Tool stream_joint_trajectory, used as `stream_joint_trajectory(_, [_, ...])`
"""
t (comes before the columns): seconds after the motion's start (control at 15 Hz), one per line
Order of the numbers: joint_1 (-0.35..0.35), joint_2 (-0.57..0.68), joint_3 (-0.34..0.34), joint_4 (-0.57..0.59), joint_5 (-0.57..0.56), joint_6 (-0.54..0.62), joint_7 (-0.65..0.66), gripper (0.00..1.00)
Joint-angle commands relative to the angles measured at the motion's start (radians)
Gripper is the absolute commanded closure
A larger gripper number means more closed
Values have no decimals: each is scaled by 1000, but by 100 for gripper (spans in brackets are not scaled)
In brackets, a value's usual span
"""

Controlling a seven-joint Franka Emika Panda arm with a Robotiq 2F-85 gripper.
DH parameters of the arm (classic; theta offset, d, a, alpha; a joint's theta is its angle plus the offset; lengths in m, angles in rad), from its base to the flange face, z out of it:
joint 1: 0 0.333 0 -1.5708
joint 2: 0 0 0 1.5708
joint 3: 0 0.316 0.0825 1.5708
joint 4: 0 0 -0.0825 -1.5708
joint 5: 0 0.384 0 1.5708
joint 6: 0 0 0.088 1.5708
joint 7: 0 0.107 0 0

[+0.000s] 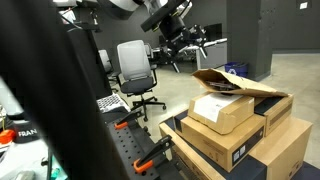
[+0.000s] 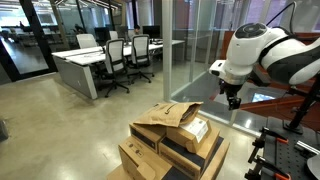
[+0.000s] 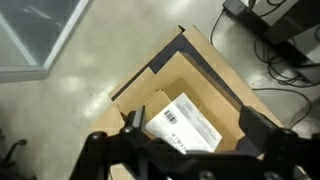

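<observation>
- Box with label (image 3: pixel 178 108) lies directly beneath gripper (image 3: pixel 188 120), well apart, its long axis seemingly diagonal to the fingers (image 3: pixel 130 124).
- Jaws stand spread, holding nothing.

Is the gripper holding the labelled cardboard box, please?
No: in the wrist view the gripper hangs open above the labelled cardboard box, its fingers spread apart and gripping nothing.

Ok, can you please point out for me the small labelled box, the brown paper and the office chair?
small labelled box (image 3: pixel 185 122), wrist view, on its white label.
brown paper (image 1: pixel 238 84), in an exterior view, middle of the crumpled sheet.
office chair (image 1: pixel 134 62), in an exterior view, on its backrest.
</observation>
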Motion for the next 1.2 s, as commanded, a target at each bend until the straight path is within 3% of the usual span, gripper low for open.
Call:
stream_joint_trajectory(0.0, [6,-1,-5,0,2,-3,0,0])
stream_joint_trajectory(0.6, [8,0,-3,0,-4,-3,-6,0])
stream_joint_trajectory(1.13, [16,17,18,9,-178,-40,-13,0])
